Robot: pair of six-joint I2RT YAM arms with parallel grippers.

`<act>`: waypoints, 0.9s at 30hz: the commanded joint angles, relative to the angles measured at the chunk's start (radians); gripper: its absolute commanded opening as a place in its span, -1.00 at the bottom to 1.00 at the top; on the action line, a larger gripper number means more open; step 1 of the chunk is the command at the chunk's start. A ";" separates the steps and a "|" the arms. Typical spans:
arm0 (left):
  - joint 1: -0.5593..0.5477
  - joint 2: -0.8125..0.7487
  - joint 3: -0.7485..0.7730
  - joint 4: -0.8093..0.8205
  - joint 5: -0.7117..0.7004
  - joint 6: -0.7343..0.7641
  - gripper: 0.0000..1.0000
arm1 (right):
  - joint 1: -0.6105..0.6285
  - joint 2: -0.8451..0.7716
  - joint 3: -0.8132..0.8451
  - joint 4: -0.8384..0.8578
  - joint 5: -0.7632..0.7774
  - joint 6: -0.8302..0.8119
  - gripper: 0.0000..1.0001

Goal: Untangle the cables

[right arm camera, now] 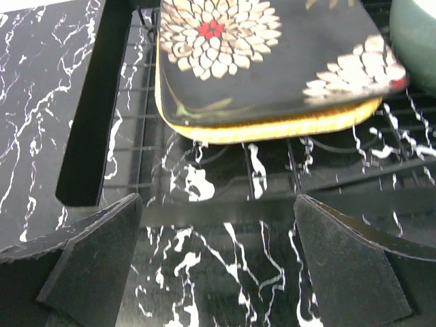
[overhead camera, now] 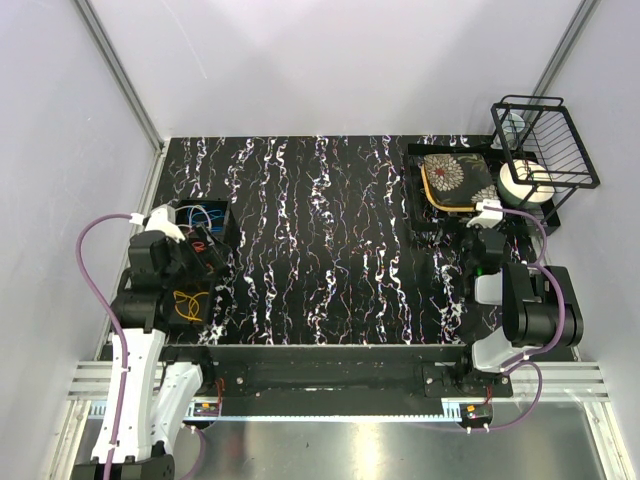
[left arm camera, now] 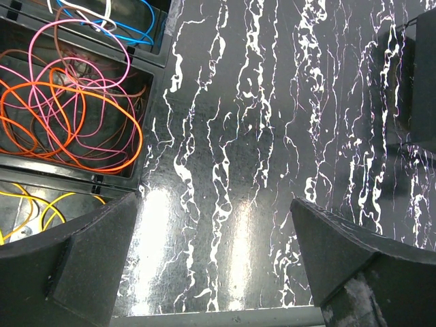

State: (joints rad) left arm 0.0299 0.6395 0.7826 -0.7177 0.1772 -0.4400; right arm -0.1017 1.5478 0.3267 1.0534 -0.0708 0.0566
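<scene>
Left claw [left arm camera: 214, 262] and right claw [right arm camera: 218, 262] gaped empty; limp, light cables [left arm camera: 68, 109] inside the bin [left arm camera: 82, 180] seemed best pinched by an outer loop.

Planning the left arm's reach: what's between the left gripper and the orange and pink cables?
Left wrist view: only bare marbled table and the black bin's side wall separate the left gripper from the cables.

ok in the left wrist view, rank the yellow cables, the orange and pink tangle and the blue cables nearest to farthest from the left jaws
From the open jaws of the left gripper:
1. yellow cables: bottom left, just beyond the jaws' left side.
2. orange and pink tangle: left edge, mid-height, farther out.
3. blue cables: top left corner, farthest.
</scene>
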 commanded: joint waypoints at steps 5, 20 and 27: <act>0.001 -0.015 0.032 0.008 -0.015 0.020 0.98 | -0.003 0.001 0.054 -0.021 -0.015 -0.018 1.00; -0.002 0.006 0.020 0.015 0.001 0.015 0.97 | -0.003 0.003 0.052 -0.009 -0.015 -0.014 0.99; -0.002 0.014 0.020 0.011 -0.016 0.015 0.97 | -0.003 0.006 0.054 -0.010 -0.015 -0.015 0.99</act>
State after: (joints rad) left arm 0.0299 0.6456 0.7826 -0.7177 0.1726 -0.4397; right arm -0.1017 1.5497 0.3538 1.0180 -0.0891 0.0505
